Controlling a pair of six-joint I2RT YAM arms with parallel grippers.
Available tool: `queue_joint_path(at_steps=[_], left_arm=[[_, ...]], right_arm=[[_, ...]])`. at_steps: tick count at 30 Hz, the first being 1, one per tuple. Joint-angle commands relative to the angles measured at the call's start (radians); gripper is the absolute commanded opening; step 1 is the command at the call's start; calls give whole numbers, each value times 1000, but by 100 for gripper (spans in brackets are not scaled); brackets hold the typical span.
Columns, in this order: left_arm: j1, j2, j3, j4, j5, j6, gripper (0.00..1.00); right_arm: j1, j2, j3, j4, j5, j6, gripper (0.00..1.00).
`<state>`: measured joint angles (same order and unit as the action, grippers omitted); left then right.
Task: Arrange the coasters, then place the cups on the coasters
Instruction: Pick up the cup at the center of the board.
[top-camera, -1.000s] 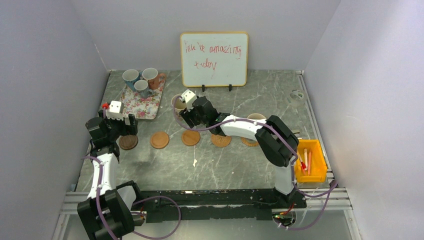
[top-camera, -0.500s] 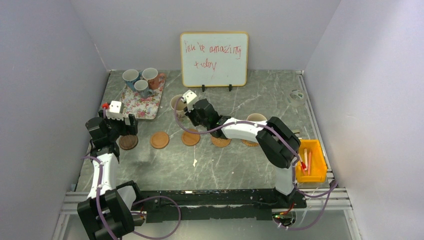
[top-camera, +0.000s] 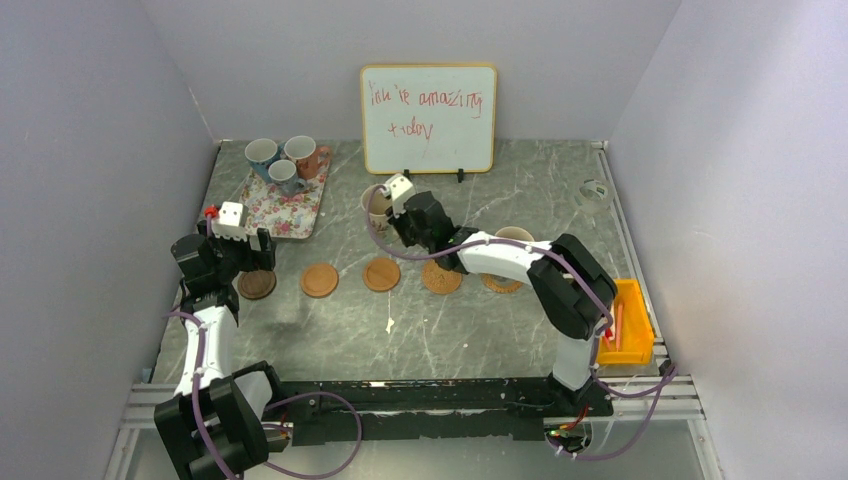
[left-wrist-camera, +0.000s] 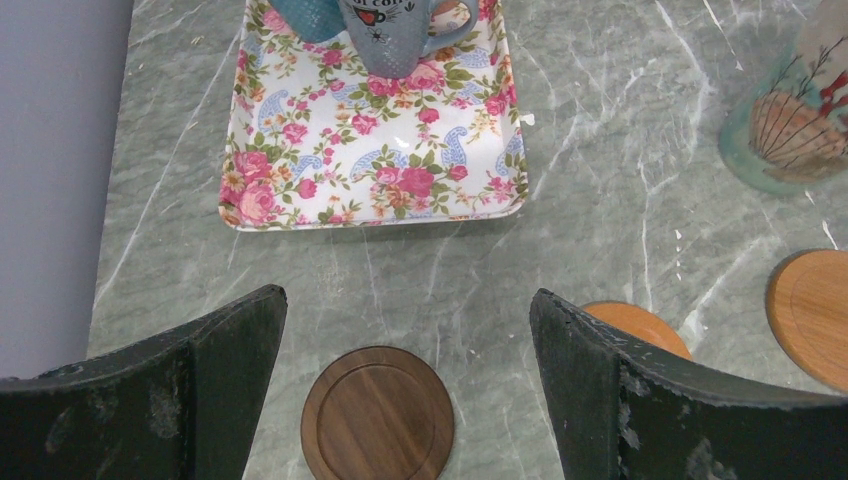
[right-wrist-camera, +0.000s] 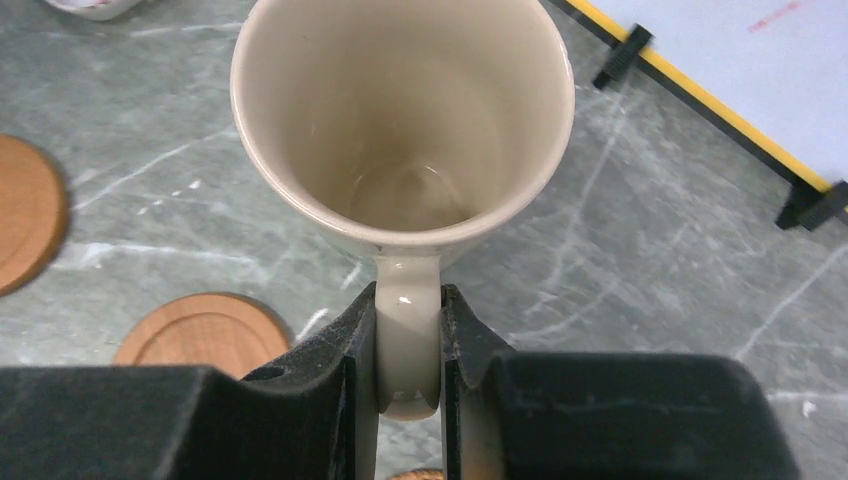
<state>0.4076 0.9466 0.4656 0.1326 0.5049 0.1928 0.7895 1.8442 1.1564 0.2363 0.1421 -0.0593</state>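
Note:
Several coasters lie in a row: a dark brown one (top-camera: 256, 284) (left-wrist-camera: 378, 413), then tan ones (top-camera: 320, 279) (top-camera: 381, 274) (top-camera: 441, 277). A cream cup (top-camera: 513, 237) stands on the rightmost coaster (top-camera: 503, 285). My right gripper (top-camera: 391, 214) (right-wrist-camera: 408, 330) is shut on the handle (right-wrist-camera: 408, 350) of a second cream cup (top-camera: 375, 205) (right-wrist-camera: 405, 110) behind the row. My left gripper (top-camera: 240, 258) (left-wrist-camera: 408, 305) hangs open above the dark coaster, holding nothing. Three cups (top-camera: 262, 152) (top-camera: 303, 152) (top-camera: 284, 175) sit on the floral tray (top-camera: 290, 212) (left-wrist-camera: 370, 150).
A whiteboard (top-camera: 428, 118) stands at the back wall. A yellow bin (top-camera: 628, 335) sits at the right edge, beside the right arm's base. A small white scrap (top-camera: 388, 324) lies in front of the coasters. A small round object (top-camera: 596, 190) rests at the far right.
My right gripper has shut on the cream cup's handle and shifted right with the cup. The left arm has not moved.

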Motion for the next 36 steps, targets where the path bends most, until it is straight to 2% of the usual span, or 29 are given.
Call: queue_joint_path(at_steps=[1,2,8,10,14,20,23,27,31,36], left_arm=[[7,-8,6,39,37,-13,96],[7,-8,5,39,38,-13,96],[7,6,10,35,45,-11,96],[7,5,9,36,47,-11,96],[7,5,8,38,49,-10,96],[8,2,7,38,50,-10,96],[8,3,7,38,52,-9,96],[8,6,8,38,53,-9,96],[9,8,8,39,55,-10,96],[8,7,8,37,58,-9,96]], right_arm=[[-70,-76,39,7,-60,40,0],[-77,-74,45,-9,-80,40,1],[-85,-26,108,-111,-137,30,30],[-85,-15,115,-115,-135,33,36],[-86,-1,118,-108,-110,29,40],[-85,18,118,-95,-90,25,40],[-85,17,114,-86,-92,22,36],[-85,0,92,-51,-85,15,16],[-84,-38,57,6,-95,-25,1],[-85,-94,24,58,-120,-71,0]])
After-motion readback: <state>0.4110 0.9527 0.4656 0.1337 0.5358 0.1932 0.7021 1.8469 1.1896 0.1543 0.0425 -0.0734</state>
